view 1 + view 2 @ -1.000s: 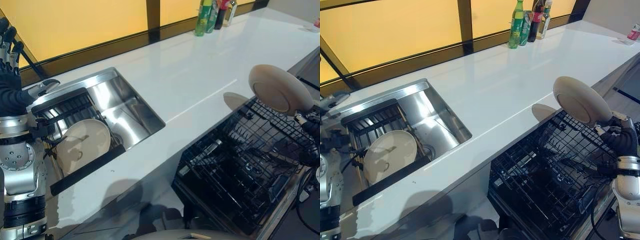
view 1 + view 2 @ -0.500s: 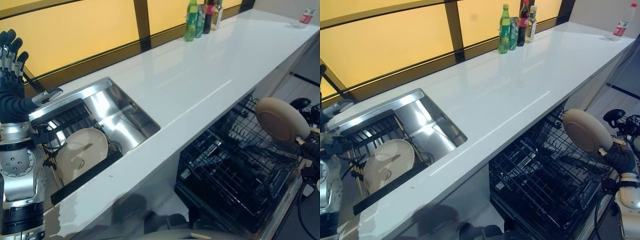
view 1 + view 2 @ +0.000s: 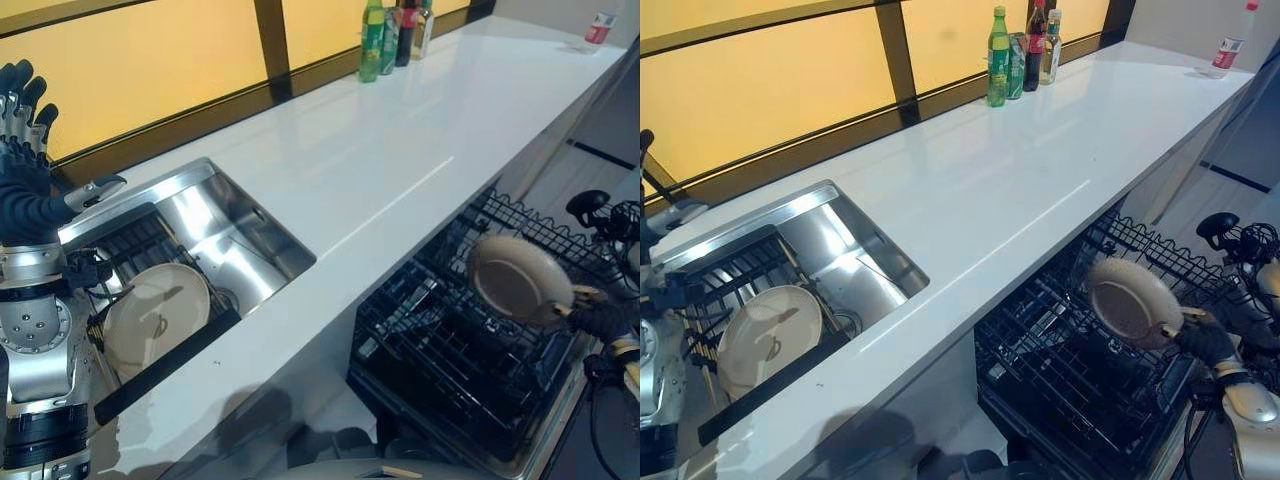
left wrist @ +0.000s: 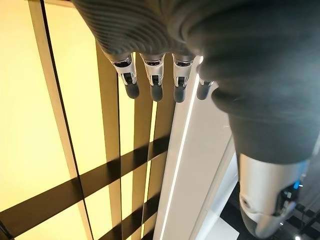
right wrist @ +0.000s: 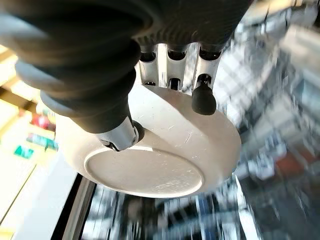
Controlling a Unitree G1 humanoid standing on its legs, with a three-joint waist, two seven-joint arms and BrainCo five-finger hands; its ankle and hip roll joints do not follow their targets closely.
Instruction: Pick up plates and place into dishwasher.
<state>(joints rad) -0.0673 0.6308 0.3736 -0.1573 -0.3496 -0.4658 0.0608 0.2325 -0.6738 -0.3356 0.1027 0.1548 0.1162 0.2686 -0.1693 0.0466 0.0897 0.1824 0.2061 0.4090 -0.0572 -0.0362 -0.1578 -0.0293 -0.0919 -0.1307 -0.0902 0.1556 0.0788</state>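
Note:
My right hand (image 3: pixel 605 320) is shut on a beige plate (image 3: pixel 518 280), held on edge just above the black wire rack (image 3: pixel 450 350) of the open dishwasher. The right wrist view shows the fingers (image 5: pixel 202 97) and thumb pinching that plate (image 5: pixel 165 150) at its rim. A second beige plate (image 3: pixel 155 315) leans in the dark drying rack inside the steel sink (image 3: pixel 240 225). My left hand (image 3: pixel 20 100) is raised at the far left above the sink, open with straight fingers (image 4: pixel 155 82) and holding nothing.
A long white counter (image 3: pixel 400 140) runs between sink and dishwasher. Several bottles (image 3: pixel 395 30) stand at its back by the yellow window, and a small bottle (image 3: pixel 598 25) sits at the far right corner. The dishwasher's rack sticks out below the counter's front edge.
My right hand has lowered the plate from above the counter edge down to the dishwasher rack. The camera has shifted, and my left hand stays raised.

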